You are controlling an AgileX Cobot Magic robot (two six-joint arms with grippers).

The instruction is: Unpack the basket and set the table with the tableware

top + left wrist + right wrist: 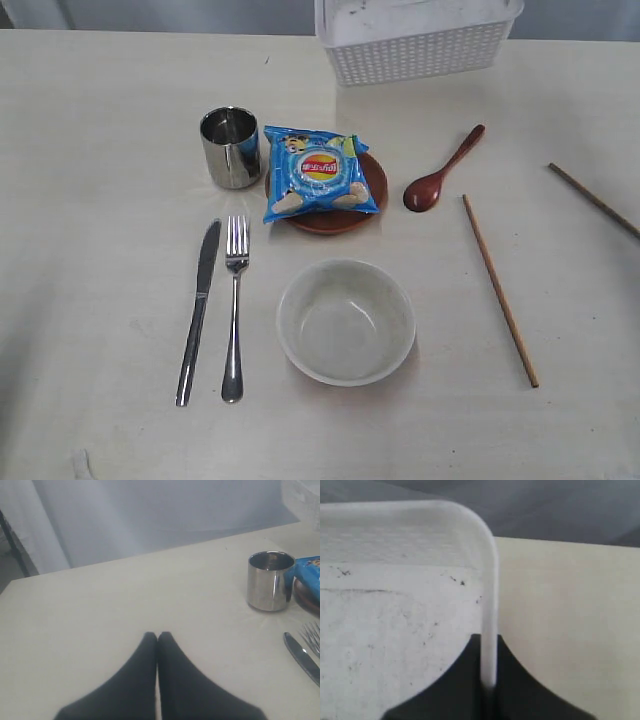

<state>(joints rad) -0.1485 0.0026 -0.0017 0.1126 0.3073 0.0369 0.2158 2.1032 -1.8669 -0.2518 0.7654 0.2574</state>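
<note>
basket (420, 58) — white, perforated grid sides

From above we look steeply down on the table (90, 90), with the basket (415, 45) at its far edge. The left wrist camera sits low and faces along the table, past the left claw (158, 636), to the cup (270, 582), knife (301, 656) and fork (312, 632). The overhead view shares these three. The right wrist camera sits very near the basket rim, just behind the right claw (488, 642).
</note>
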